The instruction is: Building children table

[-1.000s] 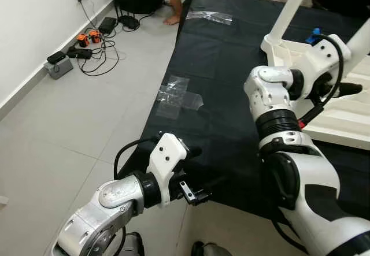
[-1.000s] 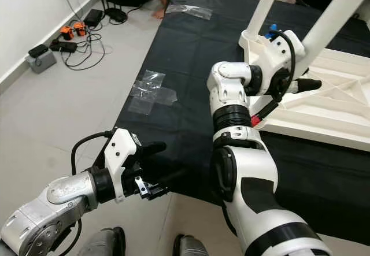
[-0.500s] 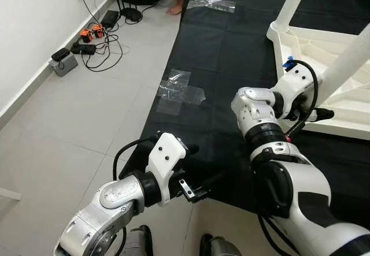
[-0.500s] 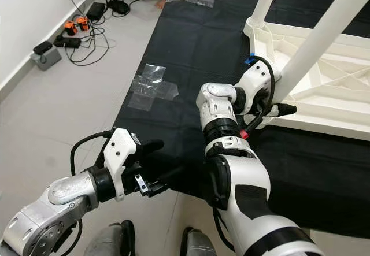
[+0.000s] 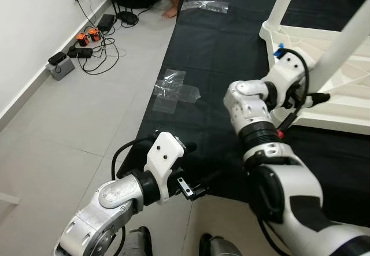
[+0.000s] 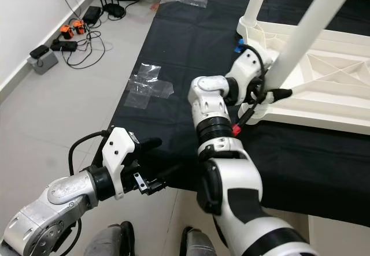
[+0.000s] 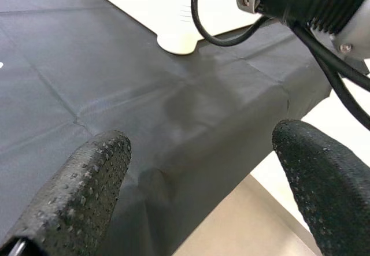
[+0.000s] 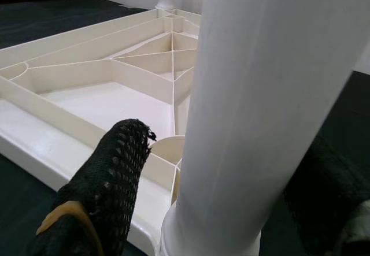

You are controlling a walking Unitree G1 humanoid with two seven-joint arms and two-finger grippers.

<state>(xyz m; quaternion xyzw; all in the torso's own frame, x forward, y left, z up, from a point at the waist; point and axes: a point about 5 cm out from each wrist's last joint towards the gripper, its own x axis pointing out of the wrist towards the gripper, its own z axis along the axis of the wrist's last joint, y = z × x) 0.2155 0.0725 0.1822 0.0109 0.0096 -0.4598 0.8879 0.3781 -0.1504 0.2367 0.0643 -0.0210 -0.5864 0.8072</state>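
A white children's table (image 5: 341, 103) lies upside down on a black mat (image 5: 219, 54), with round white legs standing up from its corners. My right gripper (image 6: 269, 91) is at the foot of the near-left leg (image 6: 306, 30). It is open, and the leg (image 8: 260, 94) stands between its fingers (image 8: 110, 181) with a small gap showing on one side. A second leg (image 5: 286, 2) rises at the far-left corner. My left gripper (image 5: 199, 163) hovers open and empty over the mat's near edge (image 7: 191, 123).
Clear plastic wrapping (image 5: 176, 91) is taped on the mat's left part, and more plastic (image 5: 205, 4) lies at its far end. Cables and chargers (image 5: 87, 42) lie along the wall on the grey tiles. A person's foot (image 5: 170, 10) rests near the mat's far corner.
My right gripper has moved a little way down the near-left leg, which still stands between its fingers. The camera has shifted a little. The left arm holds its place.
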